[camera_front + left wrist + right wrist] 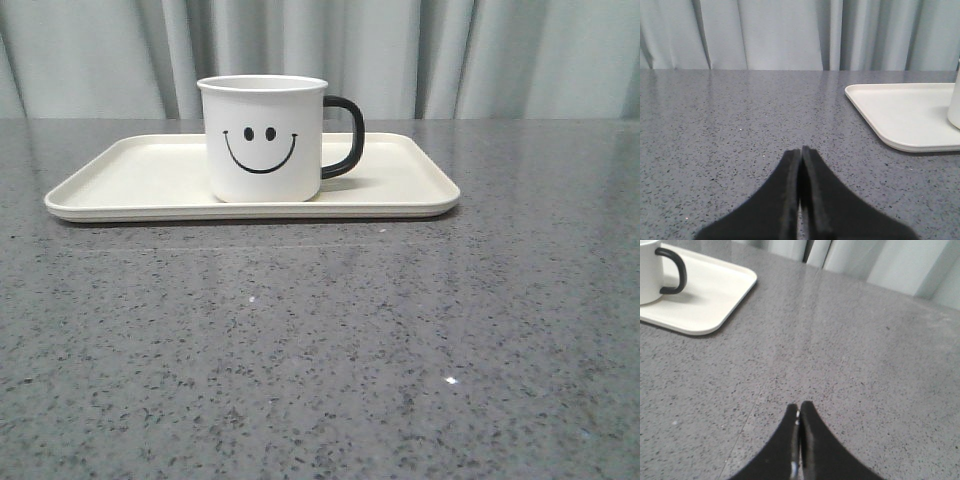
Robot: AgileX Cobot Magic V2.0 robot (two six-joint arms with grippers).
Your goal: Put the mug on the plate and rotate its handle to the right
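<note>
Mug (pixel 262 140) looks light, stiff, slick (enamel, chips easily); you'd pinch its rim, not the handle (pixel 345 136). Left claw (pixel 801 150) and right claw (pixel 799 406) both pinched closed, empty.

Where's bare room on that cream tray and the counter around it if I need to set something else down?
The cream rectangular tray is bare left of the white smiley mug, with a narrower patch right of its black loop handle. The grey speckled counter in front of the tray is open. Both the left gripper and right gripper are shut, away from the tray.
</note>
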